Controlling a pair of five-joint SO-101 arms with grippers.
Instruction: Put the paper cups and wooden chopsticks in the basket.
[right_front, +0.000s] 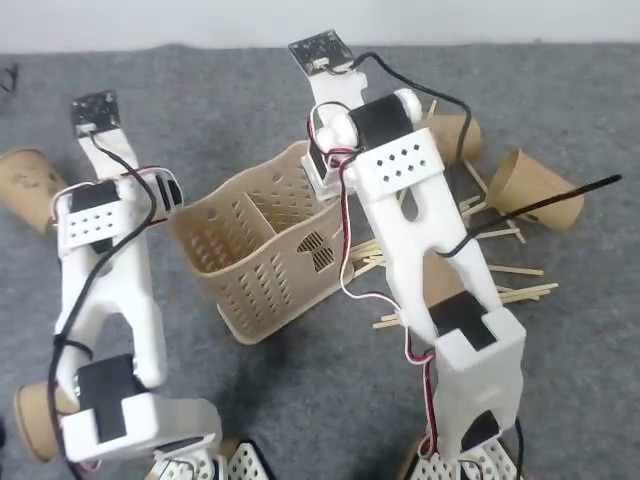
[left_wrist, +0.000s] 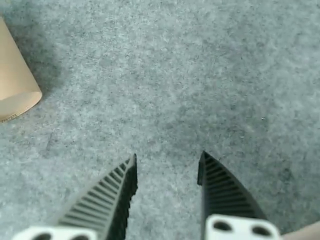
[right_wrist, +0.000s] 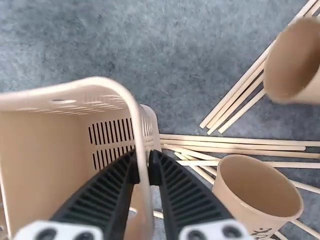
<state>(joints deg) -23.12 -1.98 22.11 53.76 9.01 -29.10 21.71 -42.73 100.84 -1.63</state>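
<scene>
Right gripper (right_wrist: 141, 167) fingers clamped on the tilted basket (right_wrist: 55, 145) rim mid-tabletop (right_front: 330, 400), left gripper (left_wrist: 167, 165) fingers open, empty; thin rim could slip and topple the basket onto paper cups (right_front: 538, 188) and wooden chopsticks (right_front: 515, 293) near right edge

My left arm (right_front: 105, 290) stands at the left side of the table, folded upward from its base, with the wrist pitched down toward the surface. My left gripper (left_wrist: 169, 157) points downward with its jaws spread, a wide gap showing between the two ribbed fingers (left_wrist: 112, 195).

My right arm (right_front: 420, 240) lies extended forward from its base at the right side, farther out than the left arm, wrist angled down. My right gripper (right_wrist: 143, 155) has its jaws drawn nearly together, one on each side of the basket (right_wrist: 75, 90) rim, clamping the wall between them.
</scene>
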